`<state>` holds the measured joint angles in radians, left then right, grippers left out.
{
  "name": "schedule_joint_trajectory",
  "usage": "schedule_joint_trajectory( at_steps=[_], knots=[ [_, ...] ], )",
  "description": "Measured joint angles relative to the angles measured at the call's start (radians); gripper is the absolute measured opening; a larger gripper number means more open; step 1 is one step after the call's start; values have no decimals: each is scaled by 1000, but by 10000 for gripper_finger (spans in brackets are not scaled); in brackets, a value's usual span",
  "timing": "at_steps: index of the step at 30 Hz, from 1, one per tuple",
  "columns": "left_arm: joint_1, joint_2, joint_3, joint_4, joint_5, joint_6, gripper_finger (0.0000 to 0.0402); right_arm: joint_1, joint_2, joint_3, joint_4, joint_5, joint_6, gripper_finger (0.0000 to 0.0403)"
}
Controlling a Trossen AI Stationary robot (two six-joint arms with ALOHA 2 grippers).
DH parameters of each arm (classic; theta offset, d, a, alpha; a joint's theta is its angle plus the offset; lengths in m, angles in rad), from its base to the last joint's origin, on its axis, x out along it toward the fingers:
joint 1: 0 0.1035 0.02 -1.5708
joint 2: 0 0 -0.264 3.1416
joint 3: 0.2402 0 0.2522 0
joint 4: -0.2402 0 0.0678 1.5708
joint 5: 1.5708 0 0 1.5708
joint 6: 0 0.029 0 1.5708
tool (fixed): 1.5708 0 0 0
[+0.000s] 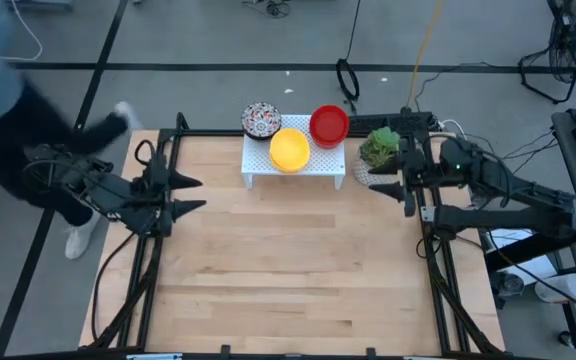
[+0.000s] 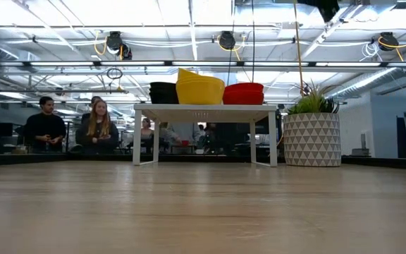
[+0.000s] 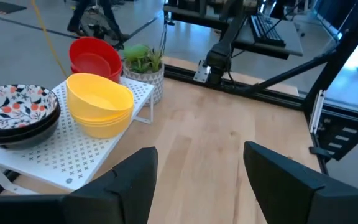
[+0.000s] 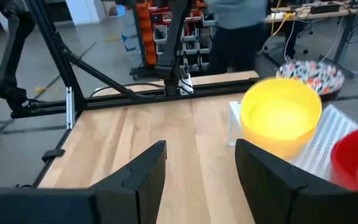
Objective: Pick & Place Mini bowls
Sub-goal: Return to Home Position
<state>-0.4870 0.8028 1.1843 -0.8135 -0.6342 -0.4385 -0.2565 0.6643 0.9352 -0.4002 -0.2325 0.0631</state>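
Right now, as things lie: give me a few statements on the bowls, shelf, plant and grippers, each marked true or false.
1. The yellow bowls stand on the shelf. True.
2. The left gripper holds a red bowl. False: it is open and empty, and the red bowls are on the shelf.
3. The plant stands on the shelf. False: it stands on the table beside the shelf, next to the red bowls.
4. The right gripper is open. True.
5. The patterned bowls are stacked. True.

Open tabletop [image 1: 288, 270], rear shelf [image 1: 323, 162], mini bowls [image 1: 289, 150], plant [image 1: 379, 147]
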Motion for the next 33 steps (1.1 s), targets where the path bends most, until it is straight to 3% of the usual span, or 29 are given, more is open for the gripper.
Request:
schedule_joint_trajectory(
  at_steps=[6,12,26,33],
  knots=[
    [0,-1,-15,23,9,-15,241,0,-131,-196,94,0,69,183],
    [0,0,-124,160,65,-12,241,0,-216,-327,150,0,116,183],
    [2,-1,-506,787,284,97,241,4,-310,-510,237,0,165,183],
    [2,-1,-681,1105,385,169,241,4,-341,-653,449,-4,222,183]
  ],
)
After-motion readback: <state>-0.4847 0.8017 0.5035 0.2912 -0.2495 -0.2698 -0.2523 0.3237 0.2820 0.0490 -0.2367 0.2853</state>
